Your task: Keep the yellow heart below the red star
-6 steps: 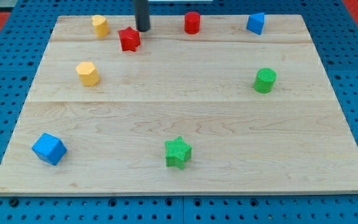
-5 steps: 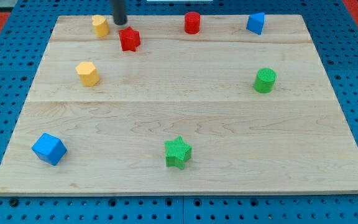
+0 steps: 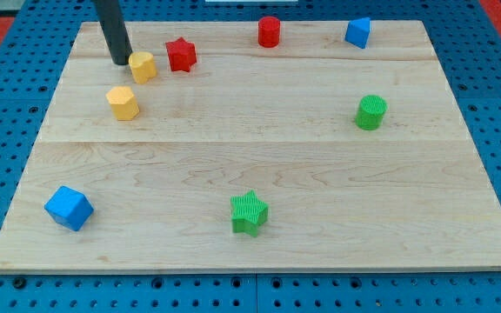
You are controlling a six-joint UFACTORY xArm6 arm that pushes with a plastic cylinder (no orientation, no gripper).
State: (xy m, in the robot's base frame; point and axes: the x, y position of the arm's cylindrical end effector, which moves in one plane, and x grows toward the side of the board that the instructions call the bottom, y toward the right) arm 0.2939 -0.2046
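Yellow heart [image 3: 143,66] sits near the view's top-left of the table [image 3: 259,165], just to the left of the red star [image 3: 181,55] and only a shade lower than it; the two are close but do not seem to touch. By my reckoning the job is part done: the heart is beside the star and not properly under it, so it wants nudging down and to the view's right until it lies clearly beneath.

The tool is a plain dark rod, nothing that opens or closes, and it grips nothing; its tip [image 3: 119,62] stands against the heart's left edge, touching or as near as makes no difference, on the side away from the star.

A second yellow block [image 3: 123,103], whose shape I cannot make out for sure, lies below the heart and a little left; it could get in the way of a straight downward shove. Elsewhere, well apart: a red cylinder [image 3: 270,31] and a blue block [image 3: 358,32] along the top; a green cylinder [image 3: 371,112] at the right; a green star [image 3: 249,213] near the bottom; a blue cube [image 3: 68,208] at bottom left.
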